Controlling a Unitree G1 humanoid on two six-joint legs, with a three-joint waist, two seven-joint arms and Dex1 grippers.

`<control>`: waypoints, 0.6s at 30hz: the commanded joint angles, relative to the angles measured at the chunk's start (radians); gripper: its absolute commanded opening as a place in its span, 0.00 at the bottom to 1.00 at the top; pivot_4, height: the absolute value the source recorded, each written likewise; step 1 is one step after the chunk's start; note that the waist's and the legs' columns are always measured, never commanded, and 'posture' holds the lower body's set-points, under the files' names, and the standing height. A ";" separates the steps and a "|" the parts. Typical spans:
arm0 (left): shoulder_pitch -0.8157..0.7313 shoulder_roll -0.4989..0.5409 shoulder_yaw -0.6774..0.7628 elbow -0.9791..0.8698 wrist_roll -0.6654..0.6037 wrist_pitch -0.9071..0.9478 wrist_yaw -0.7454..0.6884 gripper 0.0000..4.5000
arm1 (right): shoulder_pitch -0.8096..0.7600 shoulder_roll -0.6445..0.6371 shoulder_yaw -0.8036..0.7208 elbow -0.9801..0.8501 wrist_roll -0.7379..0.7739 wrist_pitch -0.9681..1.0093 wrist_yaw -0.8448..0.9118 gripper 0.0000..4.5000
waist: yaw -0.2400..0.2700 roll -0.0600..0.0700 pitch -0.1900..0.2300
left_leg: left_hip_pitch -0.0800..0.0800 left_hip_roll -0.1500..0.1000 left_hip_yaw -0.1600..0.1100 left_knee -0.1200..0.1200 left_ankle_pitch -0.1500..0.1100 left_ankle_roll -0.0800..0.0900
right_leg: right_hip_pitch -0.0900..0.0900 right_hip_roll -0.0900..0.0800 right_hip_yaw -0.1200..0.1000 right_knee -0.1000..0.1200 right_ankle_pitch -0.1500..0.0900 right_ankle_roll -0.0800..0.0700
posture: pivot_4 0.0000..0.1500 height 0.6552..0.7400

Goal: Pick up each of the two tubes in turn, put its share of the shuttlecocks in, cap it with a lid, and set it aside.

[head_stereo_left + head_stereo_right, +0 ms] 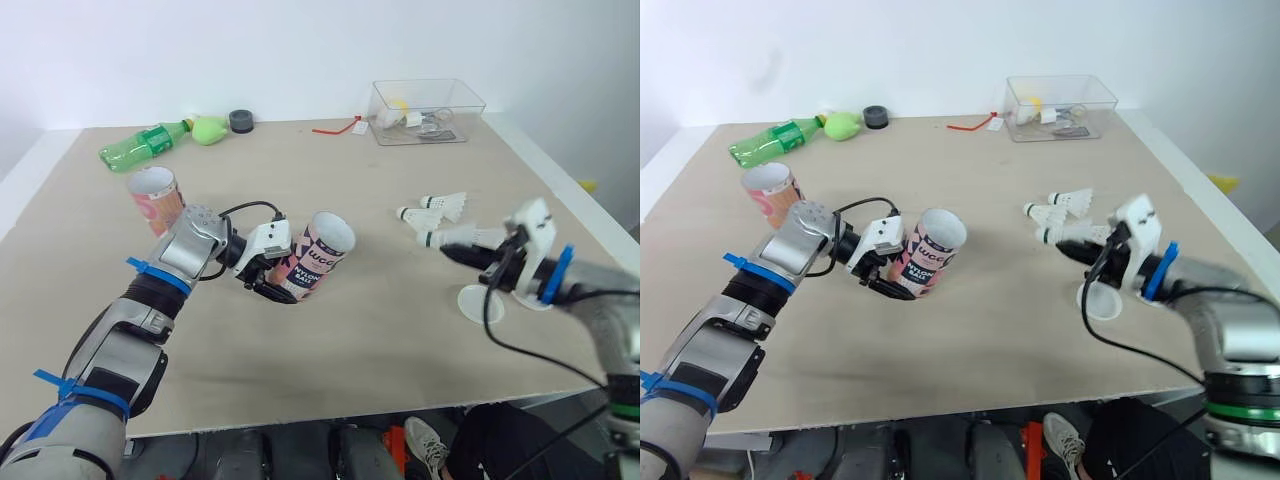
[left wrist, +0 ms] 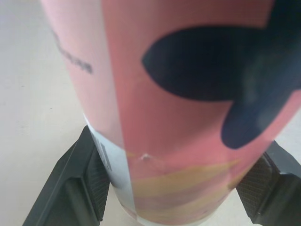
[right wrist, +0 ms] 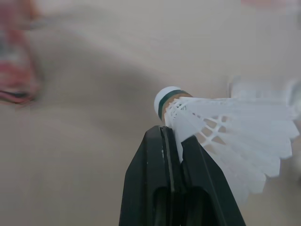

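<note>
A left gripper clamps the lower end of a pink shuttlecock tube, one black finger on either side of it. The tube is tilted with its open mouth facing up and toward the robot's right, near the middle of the beige table. Its label carries the word "NYLON" in dark letters. The lettering above that is larger, and whether the base touches the tabletop cannot be told.

A second pink tube, one of two in all, stands upright and open farther back on the robot's left.

On the right, the right gripper has its fingers pressed nearly together, pinching the white skirt of a green-banded shuttlecock. Two more shuttlecocks lie just behind it, and another is partly hidden by the gripper, making four in all. Two white lids lie flat on the table beside that gripper.

Along the far edge lie:
- one green plastic bottle on its side
- one pale green object
- one black roll of tape
- one red strip with a white tag
- one clear plastic box holding small items
</note>
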 commanded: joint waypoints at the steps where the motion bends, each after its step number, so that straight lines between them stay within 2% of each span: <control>1: -0.010 0.001 0.002 0.002 -0.009 0.004 -0.019 0.66 | -0.189 -0.036 0.069 -0.068 -0.034 -0.144 0.102 0.04 | 0.000 -0.001 0.000 | 0.001 0.001 -0.001 0.000 0.000 0.000 | 0.001 0.001 -0.001 0.000 0.000 -0.001 | 1.00 1.00; 4: -0.033 -0.015 0.010 0.023 -0.019 0.019 -0.024 0.66 | -0.321 -0.023 0.223 -0.048 -0.178 -0.367 0.205 0.04 | 0.004 -0.001 0.000 | 0.002 0.002 -0.003 0.000 0.000 0.000 | 0.001 0.004 -0.002 0.000 -0.001 -0.006 | 1.00 1.00; 8: -0.054 -0.038 0.024 0.057 -0.021 0.005 -0.005 0.66 | -0.388 0.004 0.353 0.002 -0.281 -0.578 0.327 0.04 | 0.011 -0.001 0.000 | 0.000 0.003 -0.003 -0.001 0.000 0.000 | 0.000 0.005 -0.003 0.000 -0.002 -0.006 | 1.00 1.00; 14: -0.063 -0.047 0.021 0.069 -0.015 -0.017 0.007 0.66 | -0.441 0.061 0.420 0.124 -0.337 -0.739 0.401 0.04 | 0.010 -0.002 0.000 | -0.004 -0.001 -0.001 0.000 -0.001 0.001 | -0.003 -0.002 -0.001 0.000 -0.001 -0.003 | 1.00 1.00; 18: -0.062 -0.047 0.020 0.061 -0.014 -0.019 0.009 0.66 | -0.486 0.095 0.434 0.181 -0.356 -0.779 0.419 0.04 | 0.010 -0.002 0.000 | -0.004 -0.001 -0.001 0.001 -0.001 0.001 | -0.002 -0.003 -0.001 -0.001 0.000 -0.001 | 1.00 1.00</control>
